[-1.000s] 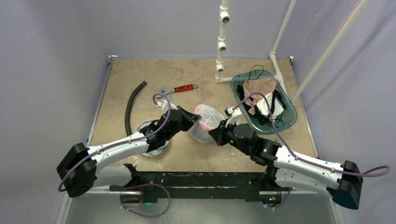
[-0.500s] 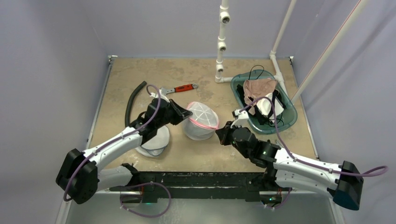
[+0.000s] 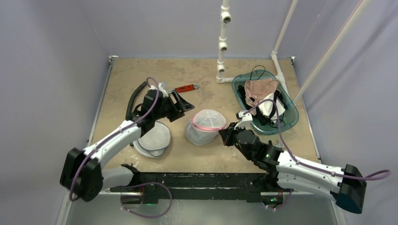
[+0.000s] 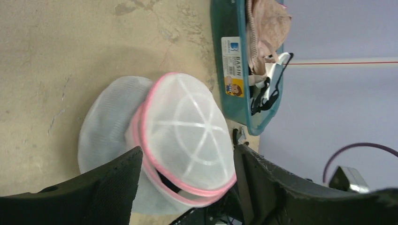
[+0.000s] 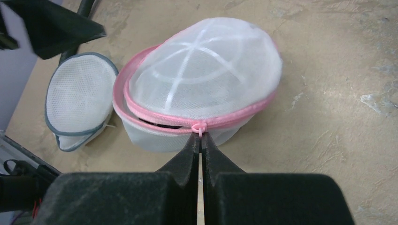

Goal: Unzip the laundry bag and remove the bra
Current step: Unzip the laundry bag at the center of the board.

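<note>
Left: your left gripper (image 3: 180,104) has just let go. A second ago it was closed against the left side of the laundry bag (image 3: 205,125); now its jaws stand wide and it has drawn back toward the far left, clear of the bag.

Centre: the pink-trimmed laundry bag rests on the table (image 3: 141,70), domed side up. The zip gapes along its left side – only partly undone, by the look of it. The bra is not identifiable; something dark shows in the gap, too little to name.

Right: your right gripper (image 5: 199,139) is pinched shut, apparently on the zipper pull (image 5: 199,127) at the bag's near edge. With the left hold released, nothing braces the bag, so further pulling will likely drag it rather than run the zip – expect to re-grip the bag with the left gripper first.

Surface, left to right: a black hose (image 3: 133,105), a grey-trimmed mesh bag (image 3: 152,138) near your left arm, a red-handled wrench (image 3: 183,88) farther back, and a teal basin (image 3: 291,117) of garments at the right. The tabletop is mottled tan; a white pipe frame (image 3: 222,47) rises at the far edge against plain lilac walls.
</note>
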`<state>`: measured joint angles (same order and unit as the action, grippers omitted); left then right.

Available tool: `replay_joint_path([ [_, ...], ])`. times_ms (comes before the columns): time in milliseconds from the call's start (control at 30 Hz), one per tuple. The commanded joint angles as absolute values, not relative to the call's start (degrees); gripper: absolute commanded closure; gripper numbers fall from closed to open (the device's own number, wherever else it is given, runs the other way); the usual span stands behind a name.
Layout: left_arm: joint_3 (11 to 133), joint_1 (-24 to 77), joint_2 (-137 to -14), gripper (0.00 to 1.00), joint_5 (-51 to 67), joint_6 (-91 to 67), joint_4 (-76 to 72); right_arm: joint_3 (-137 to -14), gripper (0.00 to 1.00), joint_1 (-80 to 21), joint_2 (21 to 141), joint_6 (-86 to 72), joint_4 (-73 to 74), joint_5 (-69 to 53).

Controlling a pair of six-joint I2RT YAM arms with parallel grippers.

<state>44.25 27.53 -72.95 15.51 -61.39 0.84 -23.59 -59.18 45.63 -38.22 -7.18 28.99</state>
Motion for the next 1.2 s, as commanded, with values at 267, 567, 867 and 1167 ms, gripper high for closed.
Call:
replay_joint_path([
  [267,37.03,54.83,-47.39,0.30,-13.38,-86.11,12.40,-24.45,1.00,-59.01,48.90,-34.61,-10.61,29.11],
  [567,44.45,75.24,-66.05,0.26,-29.21,-95.15,9.33,-25.49,1.00,-59.05,49.56,-34.26,-10.29,28.21],
  [867,41.10,70.81,-69.17,0.24,-34.12,-100.03,3.10,-24.44,1.00,-58.97,46.48,-31.09,-11.65,23.68],
  [1167,41.42,64.80,-76.04,0.29,-28.69,-99.86,1.05,-23.18,1.00,-59.17,44.91,-29.27,-14.03,20.13],
])
